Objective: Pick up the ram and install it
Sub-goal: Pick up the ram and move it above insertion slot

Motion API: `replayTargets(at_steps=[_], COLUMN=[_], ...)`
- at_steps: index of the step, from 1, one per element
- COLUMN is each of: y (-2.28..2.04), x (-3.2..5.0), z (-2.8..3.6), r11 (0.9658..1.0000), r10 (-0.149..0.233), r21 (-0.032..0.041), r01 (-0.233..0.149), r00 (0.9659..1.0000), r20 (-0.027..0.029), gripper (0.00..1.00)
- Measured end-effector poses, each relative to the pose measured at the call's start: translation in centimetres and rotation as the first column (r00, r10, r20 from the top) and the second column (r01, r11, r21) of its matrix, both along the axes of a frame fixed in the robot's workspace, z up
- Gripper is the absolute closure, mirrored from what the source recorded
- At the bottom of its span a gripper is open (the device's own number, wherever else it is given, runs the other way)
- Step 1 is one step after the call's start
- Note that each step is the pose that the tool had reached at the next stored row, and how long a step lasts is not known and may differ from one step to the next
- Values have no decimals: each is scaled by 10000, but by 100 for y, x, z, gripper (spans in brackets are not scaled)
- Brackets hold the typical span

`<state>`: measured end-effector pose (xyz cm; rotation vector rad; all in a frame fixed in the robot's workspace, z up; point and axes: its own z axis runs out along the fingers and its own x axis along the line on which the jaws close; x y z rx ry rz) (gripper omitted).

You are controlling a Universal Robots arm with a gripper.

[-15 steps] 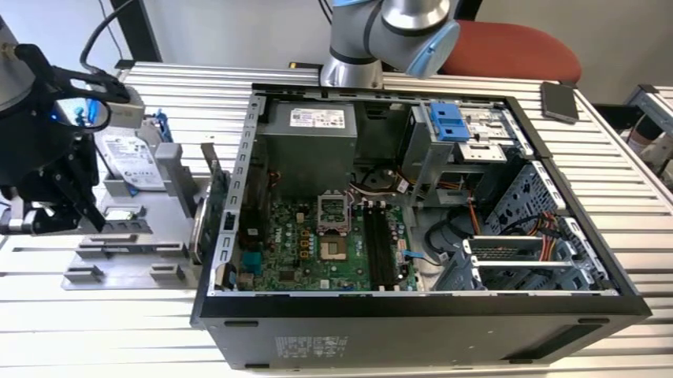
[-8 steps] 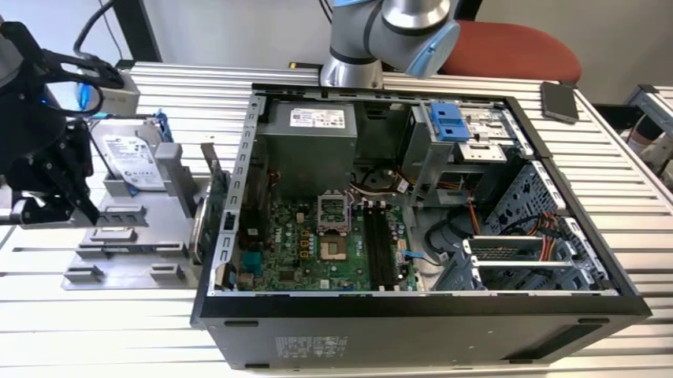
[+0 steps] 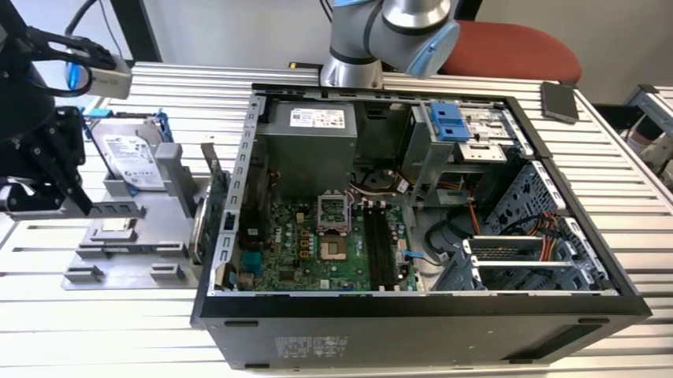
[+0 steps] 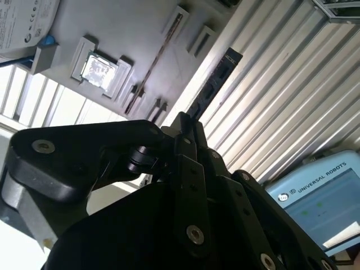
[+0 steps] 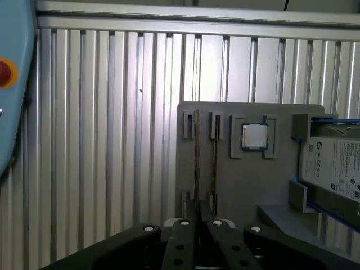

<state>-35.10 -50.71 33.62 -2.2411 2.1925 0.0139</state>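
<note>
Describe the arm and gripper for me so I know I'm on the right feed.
The arm is built of silver-grey metal tube sections with light blue joint caps. The gripper is matte black, made of flat linked bars joined by silver pins and screws. A grey camera box with a blue cable rides beside it.

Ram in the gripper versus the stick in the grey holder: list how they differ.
The ram is clamped in the gripper; the second stick sits in a slot of the grey holder. The ram shows a dark broad face in the second wrist view; the second stick shows a thin brownish edge. Both are long, narrow sticks.
</note>
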Motion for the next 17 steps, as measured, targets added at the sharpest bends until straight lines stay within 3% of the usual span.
replayTargets(at_steps=[17], y=[0], x=[0], z=[425], r11=[10000], r10=[0], r21=[1], r01=[0], r00=[10000], r20=[0], gripper=[100])
